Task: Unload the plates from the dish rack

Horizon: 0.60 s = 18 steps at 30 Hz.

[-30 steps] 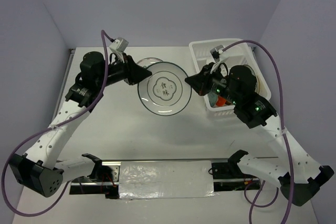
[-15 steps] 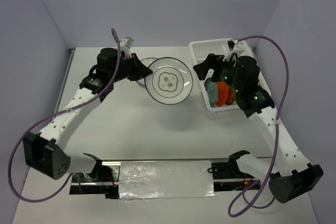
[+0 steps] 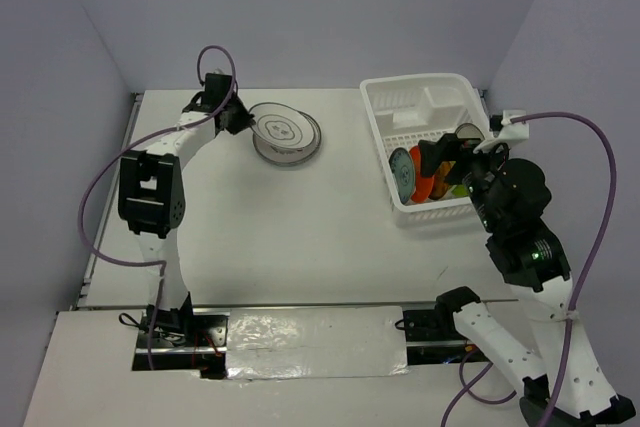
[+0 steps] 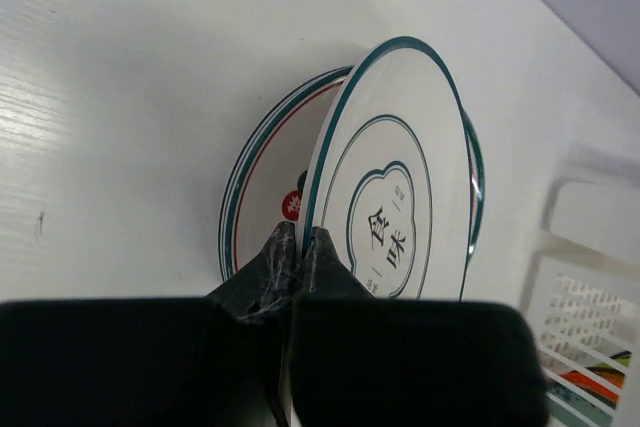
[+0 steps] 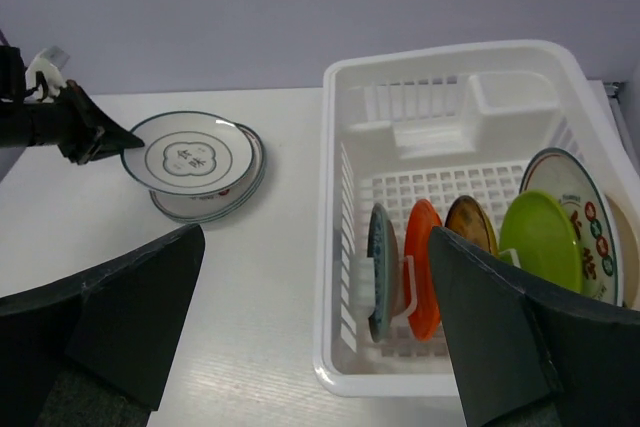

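Note:
My left gripper (image 4: 298,232) is shut on the rim of a white plate with a teal edge (image 4: 400,177). It holds that plate tilted just above another plate (image 4: 265,177) that lies on the table. In the top view this pair (image 3: 285,132) sits at the back, left of the dish rack (image 3: 410,80). My right gripper (image 5: 315,237) is open and empty, raised near the rack's right front side (image 3: 447,154). Standing on edge in the dish rack (image 5: 440,52) are a teal plate (image 5: 380,267), an orange one (image 5: 425,267), a golden-tan one (image 5: 470,227), a yellow-green one (image 5: 545,242) and a white one with coloured marks (image 5: 585,217).
The rack's small end compartment (image 5: 510,97) is at its far side. A metal rail with foil (image 3: 310,332) runs along the near table edge. Grey walls close in the back and both sides.
The left gripper closed on the white plate and carried it back and left, down over the plate on the table. The right gripper let go, opened wide and drew back to the right.

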Tool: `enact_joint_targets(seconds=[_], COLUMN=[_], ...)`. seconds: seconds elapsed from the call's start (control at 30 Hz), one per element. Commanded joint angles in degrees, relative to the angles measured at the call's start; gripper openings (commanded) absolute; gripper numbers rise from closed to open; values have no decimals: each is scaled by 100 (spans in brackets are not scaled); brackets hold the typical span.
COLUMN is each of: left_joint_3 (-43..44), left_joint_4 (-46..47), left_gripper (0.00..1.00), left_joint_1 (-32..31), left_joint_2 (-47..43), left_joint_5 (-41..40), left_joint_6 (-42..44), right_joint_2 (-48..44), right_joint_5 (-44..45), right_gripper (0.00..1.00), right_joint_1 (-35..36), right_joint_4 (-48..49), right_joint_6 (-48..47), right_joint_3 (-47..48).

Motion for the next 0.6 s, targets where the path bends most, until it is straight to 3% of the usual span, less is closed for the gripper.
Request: enact_joint_targets(seconds=[0.0, 0.03, 0.07, 0.13, 0.17, 0.2, 0.3, 0.4, 0.57], left_joint_3=[537, 512, 442, 222, 126, -75, -367, -166, -385], left_joint_4=[150, 158, 245, 316, 343, 386, 449, -182, -640], left_gripper=[8, 13, 27, 42, 64, 74, 98, 99, 99], left_joint_1=[-93, -93, -84, -84, -84, -84, -180, -347, -383], left_joint_2=[188, 207, 198, 189, 180, 163, 206, 400, 155], left_joint_5=[112, 120, 155, 225, 278, 313, 647, 823, 754], left_joint_6=[-195, -204, -204, -230, -230, -265, -257, -12, 121], right_joint_2=[57, 83, 136, 259, 320, 391, 707, 1041, 910], right_joint_5=[289, 315, 350, 359, 429, 534, 1472, 2491, 2952], right_gripper=[100, 100, 100, 100, 100, 100, 100, 100, 100], right_joint_1=[-31, -40, -31, -49, -49, -49, -49, -92, -303], right_joint_4=[-401, -454, -480, -524, -568, -647, -700, -526, 897], right_joint_6=[-393, -446, -594, -753, -936, -1034, -1623, -1966, -2668], right_joint_3=[51, 87, 139, 201, 236, 254, 140, -263, -1116])
